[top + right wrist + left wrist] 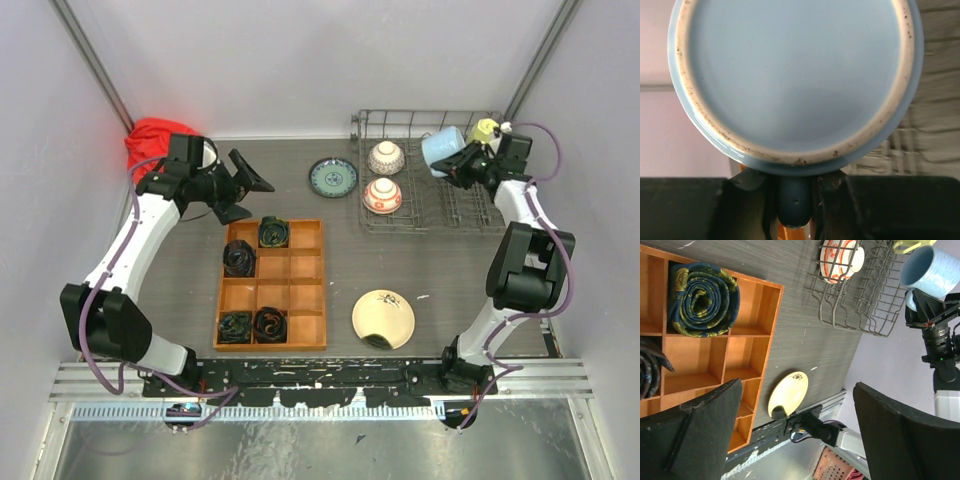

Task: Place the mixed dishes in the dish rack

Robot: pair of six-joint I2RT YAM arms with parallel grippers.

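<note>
The dish rack (470,215) stands at the back right, with two white-and-red bowls (386,157) (382,195) in its left part. My right gripper (462,166) is shut on the handle (794,202) of the light blue cup (442,150), holding it above the rack. The cup's base (795,75) fills the right wrist view. A pale yellow mug (484,130) sits at the rack's far right corner. The teal plate (333,177) lies on the table left of the rack. The cream plate (383,318) lies near the front. My left gripper (245,190) hovers open and empty at the back left.
A wooden compartment tray (290,290) with rolled dark cloths (273,232) sits centre-left, below my left gripper. A red cloth (155,140) lies in the back left corner. Walls close in the table on three sides.
</note>
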